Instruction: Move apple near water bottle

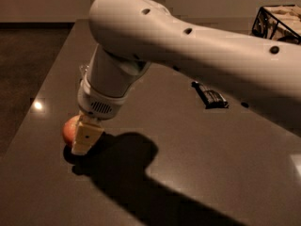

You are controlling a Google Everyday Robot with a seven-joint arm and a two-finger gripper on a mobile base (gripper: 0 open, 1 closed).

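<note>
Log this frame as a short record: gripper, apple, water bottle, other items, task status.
gripper: low over the near-left part of the table, right against the apple
apple: on the table, partly covered by the gripper
water bottle: mostly hidden behind the arm; only a pale sliver, possibly it
other items: black snack bar mid-table; wire basket far right
task status: apple not yet beside the bottle
</note>
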